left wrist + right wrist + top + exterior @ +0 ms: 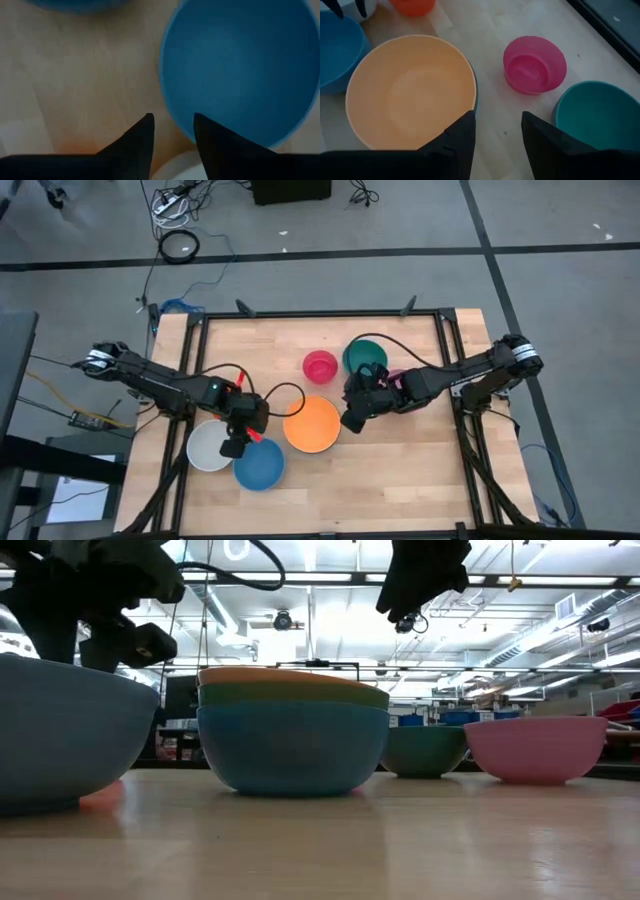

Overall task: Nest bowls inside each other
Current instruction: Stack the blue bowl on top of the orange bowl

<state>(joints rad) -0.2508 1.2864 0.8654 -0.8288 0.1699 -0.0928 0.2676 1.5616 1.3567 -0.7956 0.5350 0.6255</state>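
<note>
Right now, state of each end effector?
Left end effector: open, holding nothing, above the blue bowl's rim.
Right end effector: open, holding nothing, above the orange bowl's edge.

Left gripper (233, 448) and right gripper (350, 423) hover, fingers parted.

No legible text, label, brand, number or sign in any view. Bowls (311, 425) plain, unmarked. Table (400, 480) bare wood, no markings. Arms and cabling without readable lettering. Room beyond the table in the low view: shelving and ceiling fixtures only, any signage too small or blurred to read.
</note>
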